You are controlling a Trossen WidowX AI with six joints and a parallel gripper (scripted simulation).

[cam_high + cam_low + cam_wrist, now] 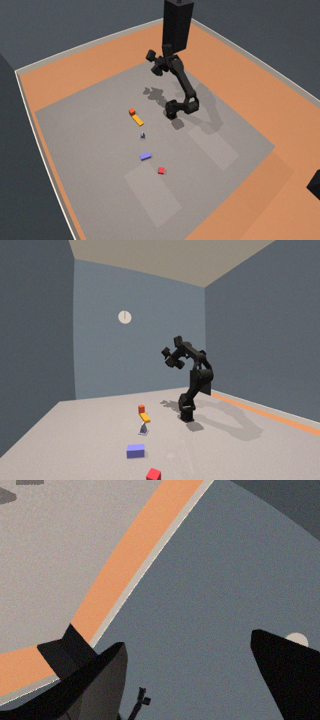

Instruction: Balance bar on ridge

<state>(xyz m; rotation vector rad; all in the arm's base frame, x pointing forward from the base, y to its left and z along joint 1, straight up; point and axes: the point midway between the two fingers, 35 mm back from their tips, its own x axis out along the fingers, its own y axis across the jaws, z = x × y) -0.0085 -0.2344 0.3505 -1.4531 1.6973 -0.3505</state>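
Yellow bar [137,120] [144,417] lies near the grey ridge [142,135] [143,429], not touching it, the tool [153,63] [168,357] [190,644] spread apart.

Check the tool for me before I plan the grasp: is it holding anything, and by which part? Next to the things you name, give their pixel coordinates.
Nothing is held; the tool [154,62] [190,644] is open.

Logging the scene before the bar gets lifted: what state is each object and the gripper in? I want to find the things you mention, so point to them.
Gripper [151,62] [165,357] [190,644]: open, raised.
Yellow bar [137,120] [144,417]: lying flat, off the ridge.
Ridge [142,135] [143,429]: upright, bearing nothing.
Orange-red block [132,111] [141,409]: at the bar's end.
Blue block [145,156] [135,451]: lying flat.
Red cube [161,170] [153,474]: standing apart.
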